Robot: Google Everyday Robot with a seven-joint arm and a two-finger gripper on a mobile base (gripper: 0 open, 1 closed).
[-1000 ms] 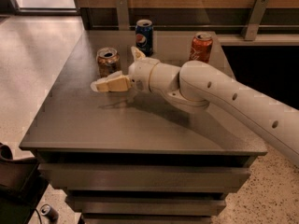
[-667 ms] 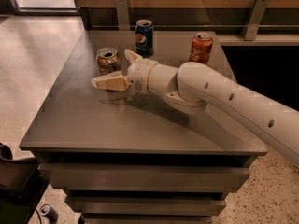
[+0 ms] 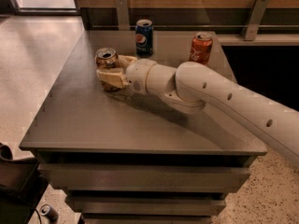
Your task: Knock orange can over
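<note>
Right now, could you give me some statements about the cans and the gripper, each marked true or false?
1. The orange can stands upright on the table. True.
2. The blue Pepsi can lies on its side. False: it stands upright near the table's back edge.
3. The gripper is right at the orange can, low over the table. True.
4. The red-orange can is next to the gripper. False: it stands apart at the back, on the other side of the Pepsi can.
</note>
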